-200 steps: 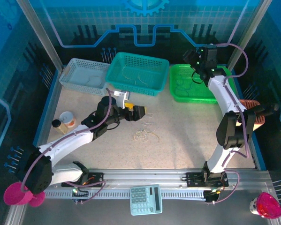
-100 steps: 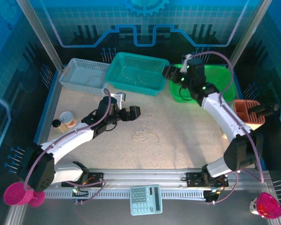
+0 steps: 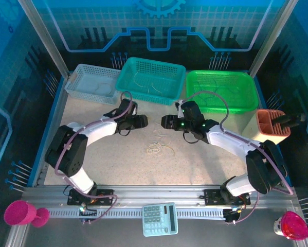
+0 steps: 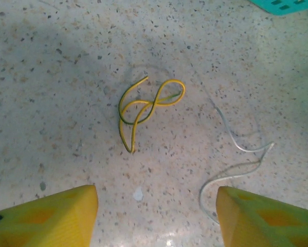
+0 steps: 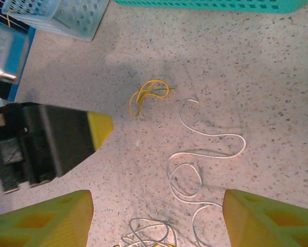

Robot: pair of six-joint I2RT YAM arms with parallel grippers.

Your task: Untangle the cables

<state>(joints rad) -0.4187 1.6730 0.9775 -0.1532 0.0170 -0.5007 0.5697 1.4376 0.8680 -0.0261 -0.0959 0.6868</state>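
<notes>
Looking down from the top camera first: the left end effector (image 3: 145, 121) and the right end effector (image 3: 164, 122) face each other low over the table (image 3: 205, 164), with their tips near but apart, just in front of the teal basket (image 3: 152, 80). Both arms reach forward and bend inward toward the middle. The cables (image 3: 159, 146) lie loose on the table a bit closer to the arm bases than the two tips, and neither one touches them.

In the left wrist camera we see its yellow fingers (image 4: 51, 216) standing well apart with only bare table between them, so it's open and holding nothing. A looped yellow strand (image 4: 143, 105) lies ahead of the gap. A whitish strand (image 4: 241, 154) snakes down toward the right-hand finger, but we can't tell whether it touches.

The right wrist camera is the same deal: yellow fingers (image 5: 267, 216) spread wide, nothing gripped. The left end effector pokes in from the left, with its yellow tip near the yellow strand but apart from it. Whitish curls sit ahead of the gap, and a small tangle of loops lies on the table between the fingers at the bottom edge.
</notes>
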